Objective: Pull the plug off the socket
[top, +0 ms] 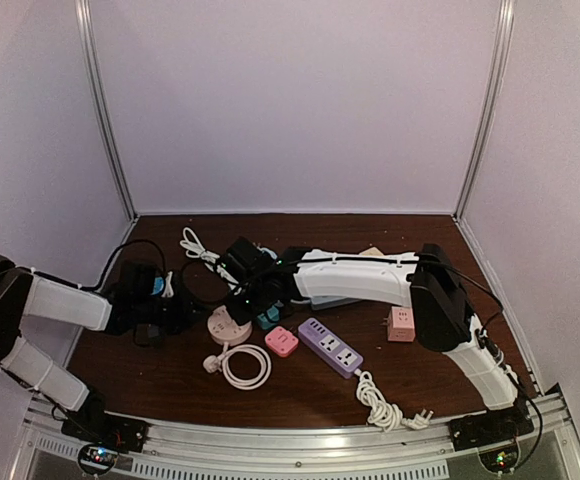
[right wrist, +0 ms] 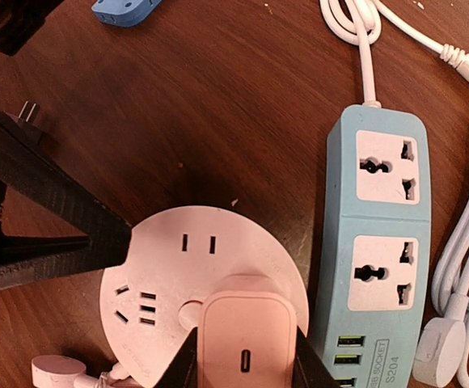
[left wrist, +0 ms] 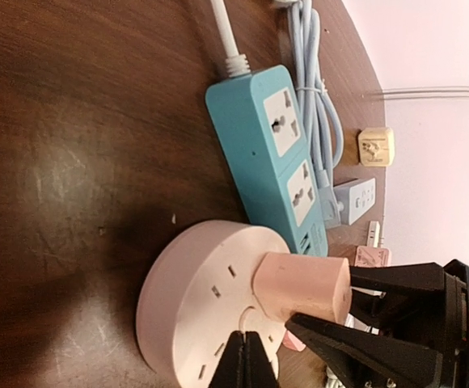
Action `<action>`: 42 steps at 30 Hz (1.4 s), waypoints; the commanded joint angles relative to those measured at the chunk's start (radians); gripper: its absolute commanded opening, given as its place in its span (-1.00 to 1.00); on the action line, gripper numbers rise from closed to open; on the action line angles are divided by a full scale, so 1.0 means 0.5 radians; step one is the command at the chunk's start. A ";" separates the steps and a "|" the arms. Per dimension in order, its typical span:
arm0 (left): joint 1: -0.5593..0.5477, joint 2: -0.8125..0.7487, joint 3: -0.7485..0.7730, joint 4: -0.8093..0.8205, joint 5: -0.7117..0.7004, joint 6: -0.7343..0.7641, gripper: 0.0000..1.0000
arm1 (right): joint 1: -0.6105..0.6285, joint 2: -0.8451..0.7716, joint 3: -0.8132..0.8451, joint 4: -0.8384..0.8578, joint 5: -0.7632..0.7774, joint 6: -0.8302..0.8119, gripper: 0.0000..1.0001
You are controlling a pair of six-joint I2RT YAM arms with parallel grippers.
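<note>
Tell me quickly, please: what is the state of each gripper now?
Left gripper: closed, holding nothing, tips near the round pink socket.
Right gripper: closed on the pink plug that sits in that socket.

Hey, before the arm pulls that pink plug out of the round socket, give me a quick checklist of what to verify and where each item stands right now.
1. Right end effector closed on the pink plug: ok, one finger on either side.
2. Left end effector shut, with its tip against the round socket to hold it down: not yet, it is still moving toward the rim.
3. Plug seated in the socket, not yet pulled: ok.
4. Teal power strip clear of the socket: cannot tell. It lies close beside it, and contact is unclear.
</note>
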 commanded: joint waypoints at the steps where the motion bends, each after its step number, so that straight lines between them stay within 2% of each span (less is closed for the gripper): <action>1: -0.082 0.079 0.003 0.295 -0.002 -0.122 -1.00 | 0.022 -0.016 0.056 0.045 0.011 0.021 -0.65; 15: -0.140 0.214 0.037 0.079 -0.040 -0.104 -1.00 | 0.026 0.007 0.019 0.229 0.051 0.042 -0.69; 25: -0.141 0.289 0.103 -0.479 -0.246 -0.058 -1.00 | 0.030 -0.026 0.025 0.271 0.096 0.002 -0.69; 34: -0.141 0.378 0.129 -0.727 -0.377 -0.020 -1.00 | 0.068 -0.169 -0.077 0.377 0.145 -0.056 -0.69; 42: -0.144 0.425 0.139 -0.811 -0.421 0.007 -1.00 | 0.052 -0.224 -0.094 0.394 0.174 -0.039 -0.69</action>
